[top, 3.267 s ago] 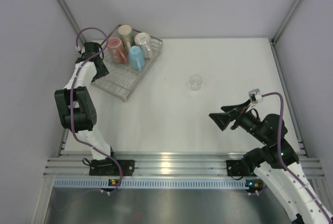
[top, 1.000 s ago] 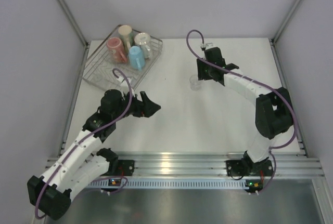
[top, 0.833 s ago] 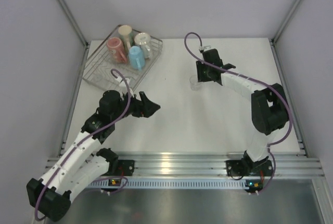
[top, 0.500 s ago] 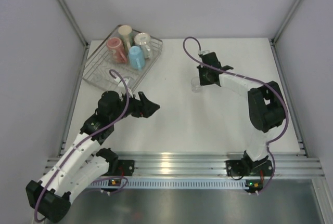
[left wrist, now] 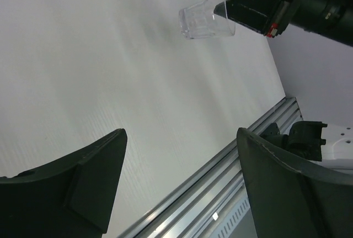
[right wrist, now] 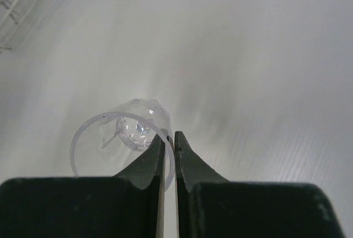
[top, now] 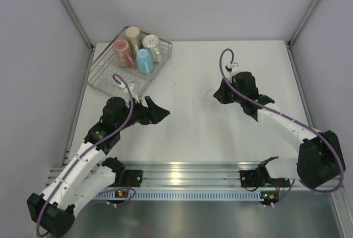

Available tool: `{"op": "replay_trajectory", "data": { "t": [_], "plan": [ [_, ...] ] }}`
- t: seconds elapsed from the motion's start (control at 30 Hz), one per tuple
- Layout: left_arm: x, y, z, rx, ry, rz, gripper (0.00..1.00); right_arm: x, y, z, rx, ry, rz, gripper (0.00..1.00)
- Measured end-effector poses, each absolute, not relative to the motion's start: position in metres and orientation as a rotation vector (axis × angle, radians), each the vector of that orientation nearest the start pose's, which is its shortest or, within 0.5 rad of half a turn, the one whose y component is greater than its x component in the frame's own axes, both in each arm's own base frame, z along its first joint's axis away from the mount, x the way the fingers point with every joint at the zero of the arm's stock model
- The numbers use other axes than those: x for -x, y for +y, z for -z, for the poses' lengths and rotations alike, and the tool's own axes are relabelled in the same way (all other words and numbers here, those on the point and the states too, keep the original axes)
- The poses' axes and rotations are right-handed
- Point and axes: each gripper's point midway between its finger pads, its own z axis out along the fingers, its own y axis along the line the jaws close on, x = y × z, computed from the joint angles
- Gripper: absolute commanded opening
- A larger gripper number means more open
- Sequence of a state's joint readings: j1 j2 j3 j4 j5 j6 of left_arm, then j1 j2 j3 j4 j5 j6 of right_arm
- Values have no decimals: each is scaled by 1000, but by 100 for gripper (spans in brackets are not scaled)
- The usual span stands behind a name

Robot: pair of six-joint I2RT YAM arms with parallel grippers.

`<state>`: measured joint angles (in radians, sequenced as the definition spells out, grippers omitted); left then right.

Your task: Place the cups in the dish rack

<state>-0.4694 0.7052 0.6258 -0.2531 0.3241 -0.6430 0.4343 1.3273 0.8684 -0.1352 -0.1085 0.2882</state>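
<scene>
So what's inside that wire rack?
Four cups stand at the rack's far end: pink mug, cream mug, dotted mug, blue cup. A cable hides part of the near end.

Between the glass [top: 208, 95] and the rack [top: 105, 73] the tabletop [top: 182, 67] lies open, a wide lane along the far side. The left gripper [top: 158, 111], jaws spread wide, hangs near the rack's near corner (its arm runs back toward the near rail) and narrows any approach from the front. Four cups [top: 144, 60] crowd the rack's far end; the near end shows only bare wire. The right gripper [top: 218, 94], pinched onto the glass's rim, blocks the glass's right side along with its arm. The left wall [top: 38, 56] stands close beside the rack's left corner.
</scene>
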Motion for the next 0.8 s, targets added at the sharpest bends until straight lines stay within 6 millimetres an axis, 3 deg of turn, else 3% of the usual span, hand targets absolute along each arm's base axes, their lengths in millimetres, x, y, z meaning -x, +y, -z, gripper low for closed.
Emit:
{"op": "replay_trajectory", "data": {
  "t": [0.17, 0.27, 0.43, 0.63, 0.8],
  "plan": [
    [-206, -211, -231, -26, 2009, 1193, 86, -288, 202, -142, 192, 2112, -791, 0],
    [-205, -223, -241, -19, 1955, 1318, 86, -269, 212, -157, 149, 2009, -962, 0],
    [-205, -234, -256, 4, 1878, 1457, 85, -252, 223, -220, 101, 1735, -1205, 0],
    [-209, -243, -279, 36, 1747, 1587, 84, -232, 222, -297, 92, 1431, -1387, 0],
    [-206, -259, -293, 10, 1673, 1698, 84, -221, 225, -322, 90, 1324, -1486, 0]
  ]
}}
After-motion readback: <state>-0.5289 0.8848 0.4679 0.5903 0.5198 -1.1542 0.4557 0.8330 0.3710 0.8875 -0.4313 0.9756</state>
